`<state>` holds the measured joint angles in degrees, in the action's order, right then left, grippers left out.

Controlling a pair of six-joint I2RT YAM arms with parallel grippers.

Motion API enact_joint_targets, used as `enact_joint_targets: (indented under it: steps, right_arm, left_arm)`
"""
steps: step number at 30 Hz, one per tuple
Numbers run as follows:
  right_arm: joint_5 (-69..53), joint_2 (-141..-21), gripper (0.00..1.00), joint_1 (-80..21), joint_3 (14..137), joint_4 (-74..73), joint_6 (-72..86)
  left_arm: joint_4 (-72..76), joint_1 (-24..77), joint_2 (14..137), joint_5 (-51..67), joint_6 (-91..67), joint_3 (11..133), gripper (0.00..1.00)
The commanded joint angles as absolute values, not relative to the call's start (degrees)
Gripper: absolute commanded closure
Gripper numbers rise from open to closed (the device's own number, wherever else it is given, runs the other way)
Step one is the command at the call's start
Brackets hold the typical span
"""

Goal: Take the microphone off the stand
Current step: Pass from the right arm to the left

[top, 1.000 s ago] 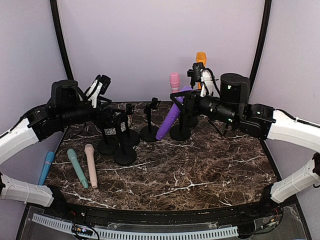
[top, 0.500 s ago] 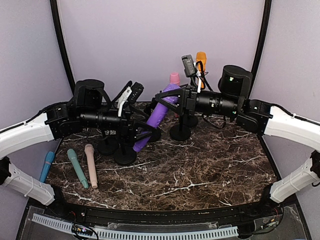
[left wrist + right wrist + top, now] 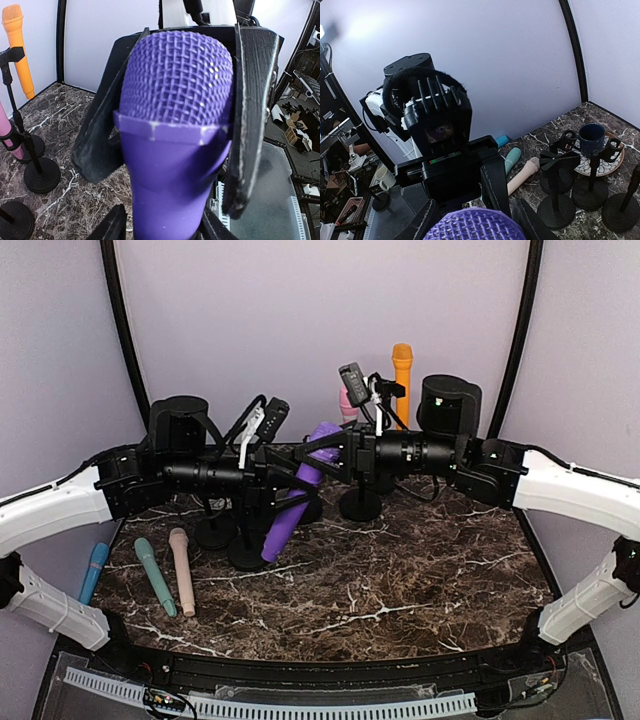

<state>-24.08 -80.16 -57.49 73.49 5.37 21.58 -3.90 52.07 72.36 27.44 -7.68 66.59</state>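
Observation:
The purple microphone (image 3: 288,515) hangs slanted in the air over the left middle of the table, off its stand (image 3: 361,502). My right gripper (image 3: 327,443) is shut on its mesh head (image 3: 475,226). My left gripper (image 3: 281,482) is closing its jaws on the body lower down (image 3: 172,165). The left wrist view has the head filling the frame, with a right finger (image 3: 252,115) beside it. Left fingers (image 3: 111,225) flank the purple shaft at the bottom edge. The tail end points down toward the marble.
An orange microphone (image 3: 402,368) and a pink one (image 3: 347,400) stand in stands at the back. Empty black stands (image 3: 248,550) crowd under the left arm. Blue (image 3: 93,573), teal (image 3: 155,575) and beige (image 3: 182,570) microphones lie at the left. A blue cup (image 3: 592,136) sits on a plate.
The right gripper has carried the purple microphone leftward from its stand. The left arm swung in to meet it, and its jaws are closing from wide open onto the body.

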Motion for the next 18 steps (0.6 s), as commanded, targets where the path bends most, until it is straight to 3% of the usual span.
enact_joint_targets:
  steps: [1, 5, 13, 18]
  right_arm:
    - [-24.09, -80.24, 0.61, -58.09, 75.67, 6.57, 20.95]
    - [-22.38, -80.18, 0.58, -58.09, 75.38, 6.87, 20.88]
    - [-18.27, -78.93, 0.4, -57.59, 73.24, 8.61, 22.01]
    - [-17.58, -78.4, 0.2, -57.09, 72.55, 9.02, 22.64]
  left_arm:
    - [-0.65, 52.22, 71.11, 27.28, -8.43, 65.34, 0.58]
    - [-0.39, 52.24, 70.77, 26.79, -8.38, 64.57, 0.65]
    - [0.54, 52.26, 69.4, 24.27, -8.84, 61.37, 0.75]
    - [2.36, 52.2, 68.13, 23.51, -10.16, 58.79, 0.83]
